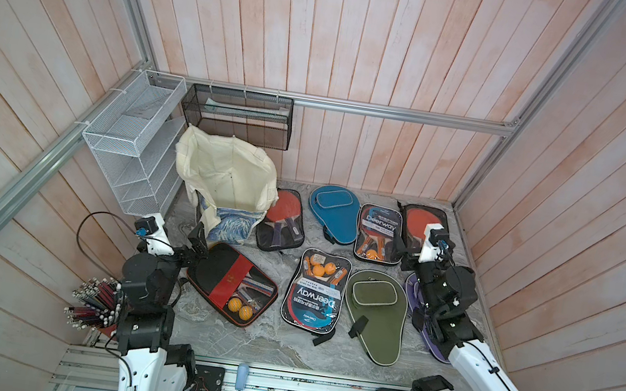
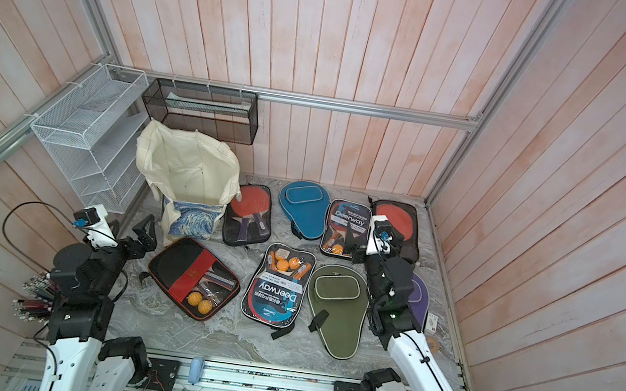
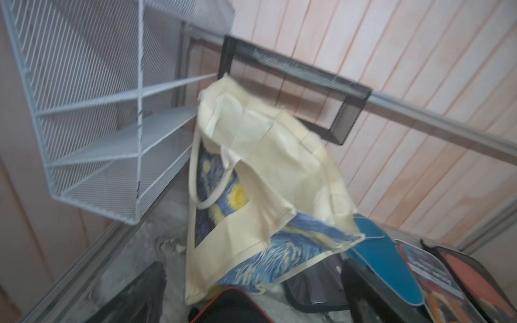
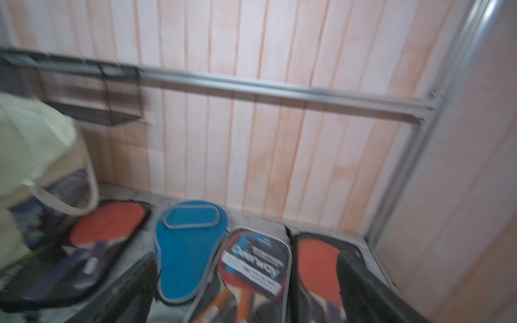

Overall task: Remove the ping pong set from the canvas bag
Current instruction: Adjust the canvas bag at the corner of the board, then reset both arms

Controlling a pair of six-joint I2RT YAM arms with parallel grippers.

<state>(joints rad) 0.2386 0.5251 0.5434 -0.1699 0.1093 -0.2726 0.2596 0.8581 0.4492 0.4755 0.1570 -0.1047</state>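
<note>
**A:** Your left fingers [image 2: 146, 232] and right fingers [image 4: 361, 279] hang spread, empty. The cream, starry-print canvas bag [image 1: 229, 180] stands just beyond the left ones.
**B:** Floppy, light cloth: pinch its rim. No ping pong set shows inside.

One canvas bag [image 1: 226, 175]. Beside bag: two Deerway packs [image 1: 378, 231] [image 1: 313, 295], two mesh paddle cases [image 1: 283, 221] [image 1: 422, 225], four other paddle cases [image 1: 334, 212] [image 1: 375, 315] [image 2: 421, 301] [image 1: 231, 281]. Behind bag: one black wire basket [image 1: 131, 135] [image 1: 237, 116]. Left of bag: one white wire rack.

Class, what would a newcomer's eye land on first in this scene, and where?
The cream canvas bag, blue swirls printed on it, stands open at the back left of the table, beside a white wire shelf. Paddle sets lie spread to its right, a bright blue case at the back and a green case nearer the front.
</note>
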